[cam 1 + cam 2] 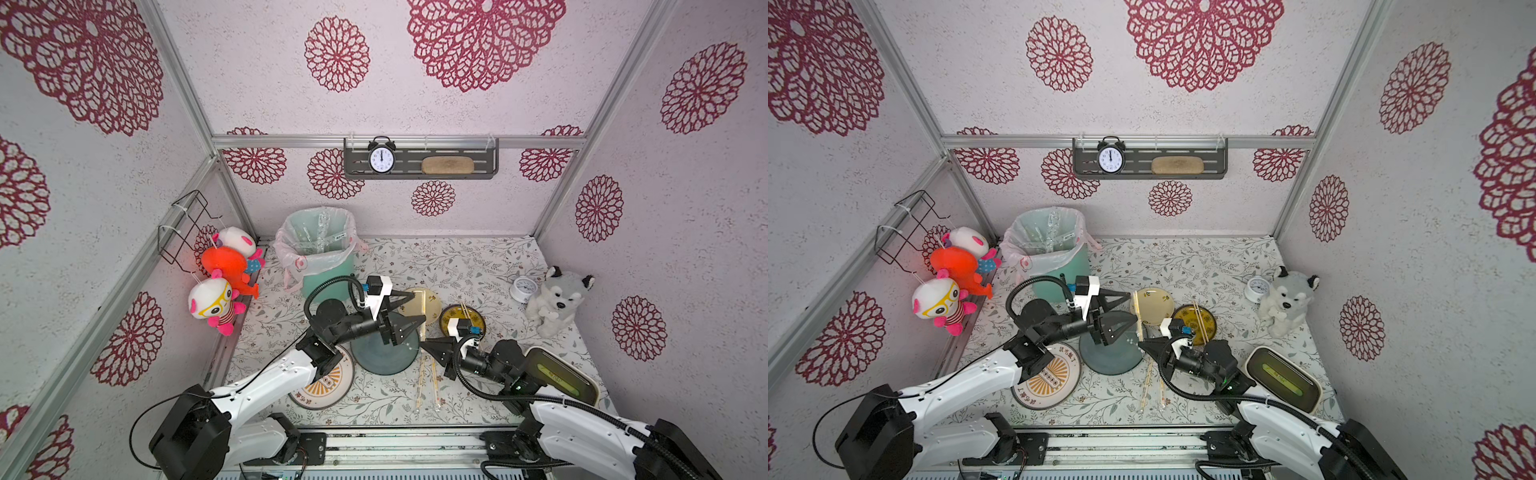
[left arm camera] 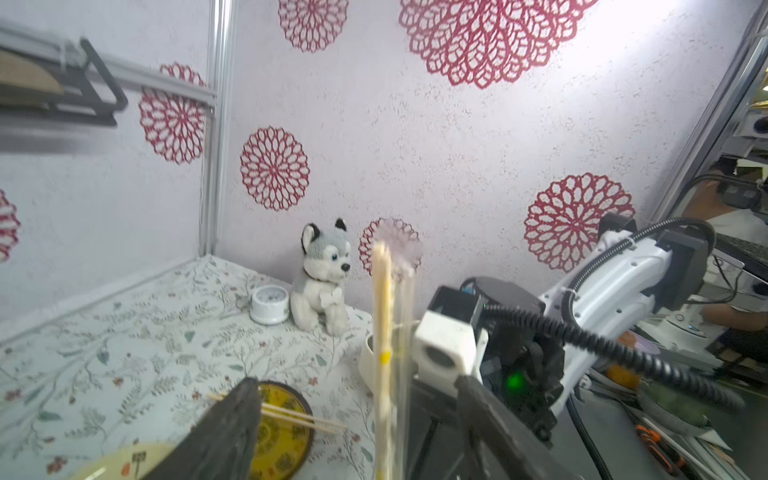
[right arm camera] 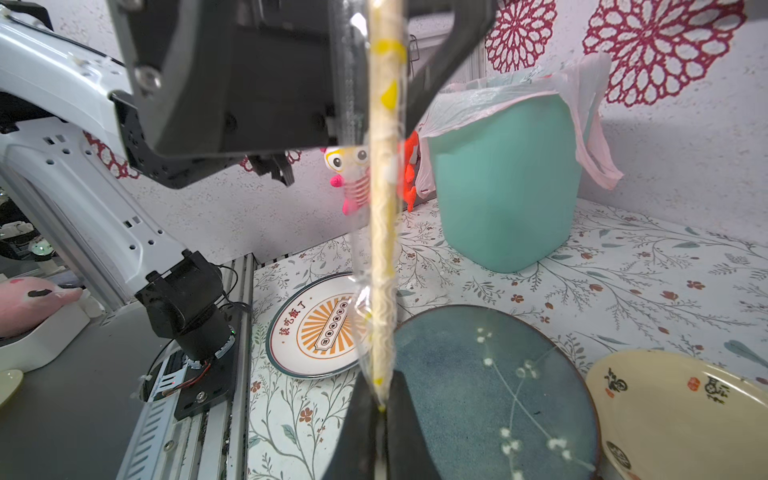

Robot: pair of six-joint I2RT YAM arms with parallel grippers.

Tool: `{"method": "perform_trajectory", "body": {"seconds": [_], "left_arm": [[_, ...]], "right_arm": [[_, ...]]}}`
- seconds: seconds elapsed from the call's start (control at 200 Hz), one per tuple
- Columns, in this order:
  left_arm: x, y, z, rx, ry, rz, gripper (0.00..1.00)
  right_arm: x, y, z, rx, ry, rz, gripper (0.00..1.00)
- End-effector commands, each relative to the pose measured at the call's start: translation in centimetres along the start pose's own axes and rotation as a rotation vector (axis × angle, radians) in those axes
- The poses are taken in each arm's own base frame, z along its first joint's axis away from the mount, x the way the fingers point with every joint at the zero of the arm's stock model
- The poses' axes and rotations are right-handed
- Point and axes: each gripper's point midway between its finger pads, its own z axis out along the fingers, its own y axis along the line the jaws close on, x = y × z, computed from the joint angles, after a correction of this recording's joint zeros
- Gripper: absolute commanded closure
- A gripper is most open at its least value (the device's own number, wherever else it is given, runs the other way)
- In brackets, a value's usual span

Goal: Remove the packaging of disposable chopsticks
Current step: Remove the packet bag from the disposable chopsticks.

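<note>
My right gripper [image 3: 380, 409] is shut on one end of a pair of disposable chopsticks [image 3: 382, 232] still in its clear crinkly packaging [image 3: 358, 299], holding it upright above the blue-grey plate [image 3: 490, 386]. My left gripper [image 2: 355, 382] is open around the pair's upper part [image 2: 382, 332], its jaws wide on either side and not touching it. In both top views the two grippers [image 1: 417, 307] [image 1: 422, 343] meet over the plates. Two more wrapped pairs [image 1: 428, 382] lie on the table. A bare pair [image 1: 465, 313] rests across the dark yellow plate [image 1: 478, 320].
A teal bin [image 1: 328, 274] with a pinkish liner stands at the back left, clear sleeves [image 1: 320, 232] inside it. A cream plate [image 1: 434, 301] and an orange-patterned plate [image 1: 328, 386] flank the blue one. A husky toy [image 1: 557, 303], small white clock [image 1: 521, 289] and tray [image 1: 569, 378] stand right.
</note>
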Motion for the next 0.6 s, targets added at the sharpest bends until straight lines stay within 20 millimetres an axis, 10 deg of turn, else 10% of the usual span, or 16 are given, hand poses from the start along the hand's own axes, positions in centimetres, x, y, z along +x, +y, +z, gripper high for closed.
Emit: {"method": "perform_trajectory", "body": {"seconds": [0.0, 0.43, 0.595], "left_arm": [[0.3, 1.2, 0.8, -0.029, 0.029, 0.002, 0.23], [0.6, 1.1, 2.6, 0.064, 0.019, -0.039, 0.82], [2.8, 0.9, 2.2, 0.067, 0.065, -0.086, 0.82]], "right_arm": [[-1.7, 0.5, 0.0, -0.016, -0.064, -0.029, 1.0], [-0.9, 0.0, -0.2, 0.012, -0.046, -0.038, 1.0], [-1.6, 0.1, -0.3, 0.013, -0.076, -0.048, 1.0]]}}
